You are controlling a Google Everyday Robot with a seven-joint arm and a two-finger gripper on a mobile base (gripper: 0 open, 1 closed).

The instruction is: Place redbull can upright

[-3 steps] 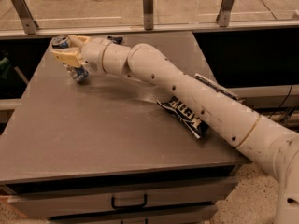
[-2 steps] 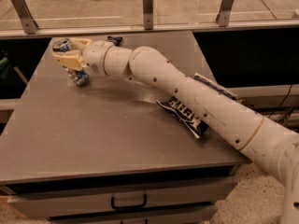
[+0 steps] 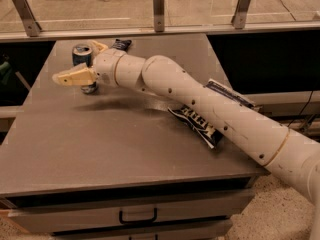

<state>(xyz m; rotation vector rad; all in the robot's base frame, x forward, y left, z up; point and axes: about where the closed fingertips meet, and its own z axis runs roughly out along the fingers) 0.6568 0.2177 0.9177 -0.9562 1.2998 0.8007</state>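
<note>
The gripper (image 3: pixel 76 63) has opened since a second ago. Its jaws now stand wide, one finger in front of the redbull can (image 3: pixel 81 55) and one behind it, no longer clamped shut on it. The can stands upright with its silver top up, at about ten o'clock on the grey table (image 3: pixel 125 154). Whether a finger still touches it I can't tell. To my eye it's been let go, so only a clean withdrawal remains. The blue chip bag (image 3: pixel 199 126) lies at four o'clock from the can, under the arm.
</note>
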